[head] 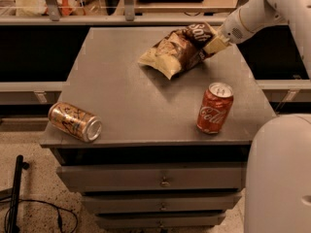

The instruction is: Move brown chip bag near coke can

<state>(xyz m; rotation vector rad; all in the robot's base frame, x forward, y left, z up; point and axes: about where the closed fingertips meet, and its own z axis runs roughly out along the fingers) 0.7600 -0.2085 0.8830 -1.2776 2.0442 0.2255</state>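
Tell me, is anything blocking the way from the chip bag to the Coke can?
Nothing visible. The gripper holds the brown chip bag by one end, and only bare table lies between it and the coke can. The gold can lies far left.

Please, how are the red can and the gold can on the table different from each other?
The red can stands upright at the front right of the table; the gold can lies on its side at the front left edge. The red can bears white script; the gold can has dark markings. Both have silver tops. The gripper is at the back right, holding the chip bag.
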